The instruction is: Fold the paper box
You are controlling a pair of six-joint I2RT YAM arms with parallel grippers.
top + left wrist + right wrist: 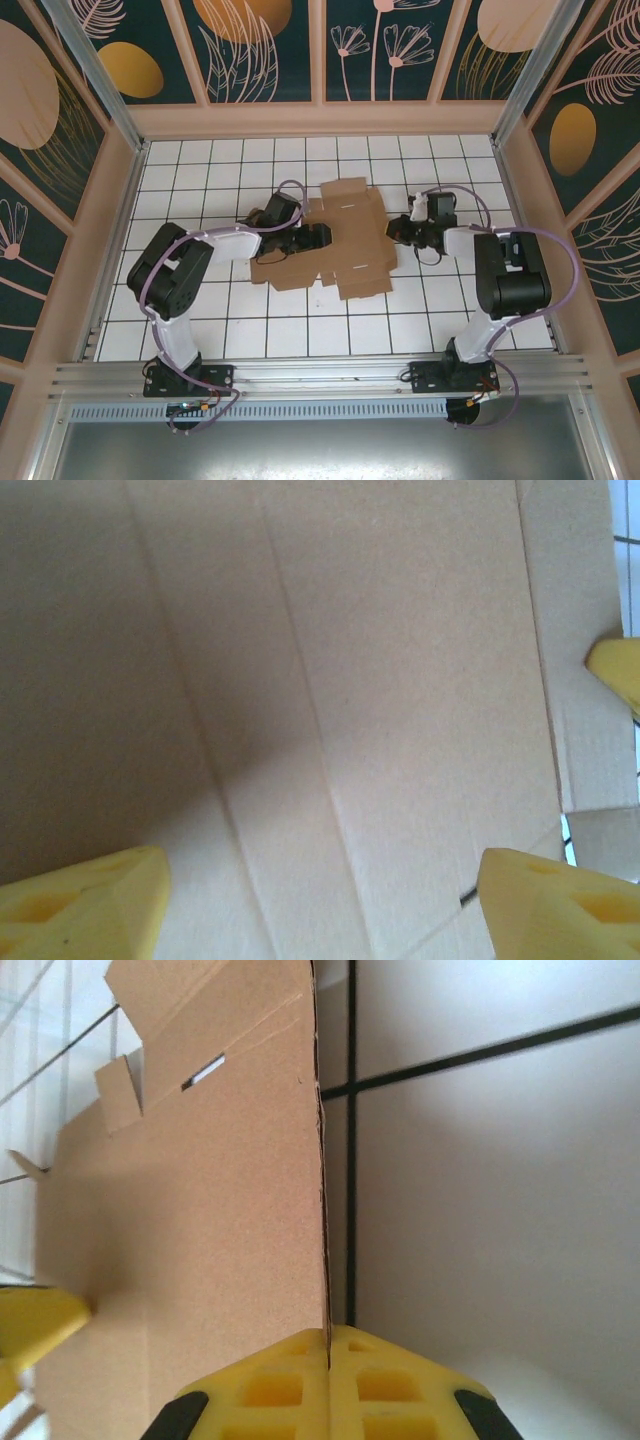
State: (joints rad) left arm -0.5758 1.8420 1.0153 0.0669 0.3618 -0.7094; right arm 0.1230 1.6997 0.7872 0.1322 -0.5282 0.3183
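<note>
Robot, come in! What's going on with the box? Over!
Left gripper open above paper box. Right gripper shut on its edge. Box mostly flat. Nothing in the way.

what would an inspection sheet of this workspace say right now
surface: white tiled table with dark grid lines
job's things: paper box, a brown cardboard sheet, lies mid-table mostly flat with its flaps spread, not yet folded into a box
clutter: nothing seen
grippers: left gripper is open, fingers wide apart over the cardboard; right gripper is shut on the sheet's right edge
cables: lilac cables loop along both arms
surroundings: wood-framed walls with dark floral panels on three sides; a metal rail at the near edge carries the arm bases
</note>
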